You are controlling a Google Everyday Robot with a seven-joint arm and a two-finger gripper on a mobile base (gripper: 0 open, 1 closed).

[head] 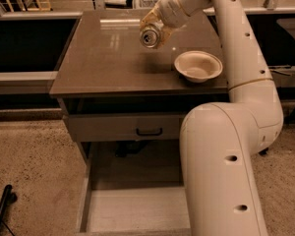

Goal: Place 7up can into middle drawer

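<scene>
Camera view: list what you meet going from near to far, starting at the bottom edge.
middle drawer, pulled open → closed drawer front with a black handle → cream bowl on the tabletop → 7up can, held above the tabletop in the gripper.

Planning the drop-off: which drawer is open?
The middle drawer, pulled out low with its pale floor showing; the handled drawer above it is shut. The gripper holds the 7up can over the tabletop.
</scene>
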